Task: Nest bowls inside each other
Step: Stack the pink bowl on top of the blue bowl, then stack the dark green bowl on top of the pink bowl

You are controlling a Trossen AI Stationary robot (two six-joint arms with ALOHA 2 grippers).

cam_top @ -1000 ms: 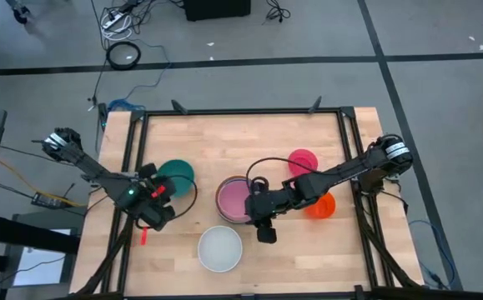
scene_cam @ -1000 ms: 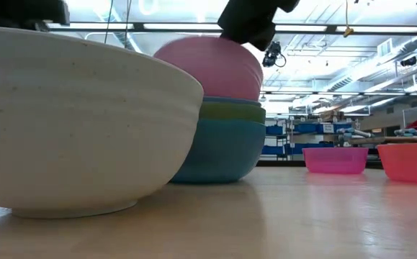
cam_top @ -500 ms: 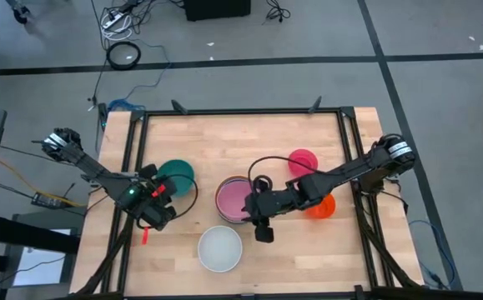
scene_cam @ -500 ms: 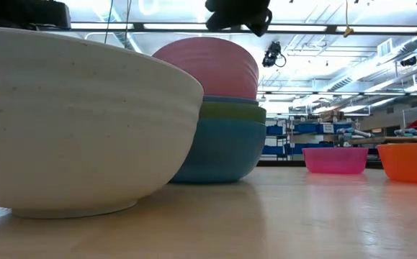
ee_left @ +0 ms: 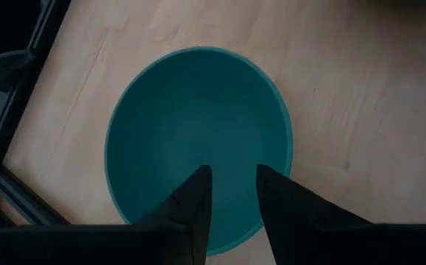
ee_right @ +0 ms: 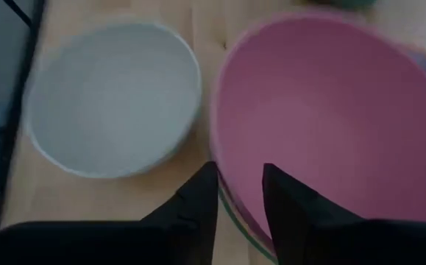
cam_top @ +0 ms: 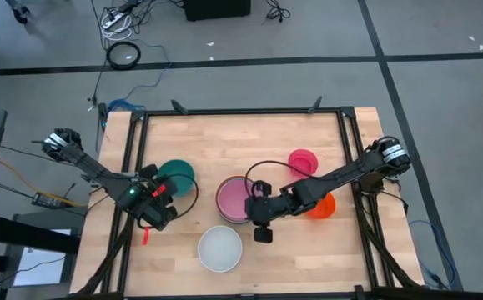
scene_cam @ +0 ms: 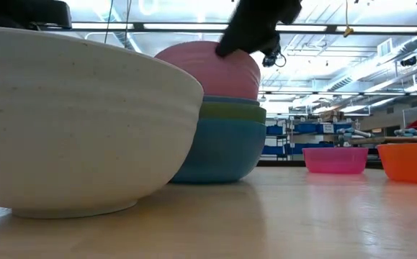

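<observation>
A pink bowl (cam_top: 233, 198) tops a stack at the table's middle, over a sage green bowl (scene_cam: 234, 111) and a blue bowl (scene_cam: 219, 150). My right gripper (ee_right: 240, 171) is open at the pink bowl's near-right rim, one finger inside and one outside. A white bowl (cam_top: 220, 248) stands near the front edge. A magenta bowl (cam_top: 303, 160) and an orange bowl (cam_top: 323, 205) stand to the right. My left gripper (ee_left: 231, 171) hangs open above the teal bowl (ee_left: 198, 132), which rests upright on the table at the left. My right gripper's fingers come slanting down from the table's right and stand astride the pink bowl's rim (ee_right: 218, 154). Whether they touch the rim, I cannot tell. The bowl stays seated on the stack.
A dark metal frame (cam_top: 133, 167) borders the wooden table on all sides. Bare wood lies along the far edge and at the near right corner. Cables trail on the floor beyond the table.
My right gripper rose a little, then came down onto the pink bowl's rim, shifting slightly toward the table's left. The bowls have stayed where they were.
</observation>
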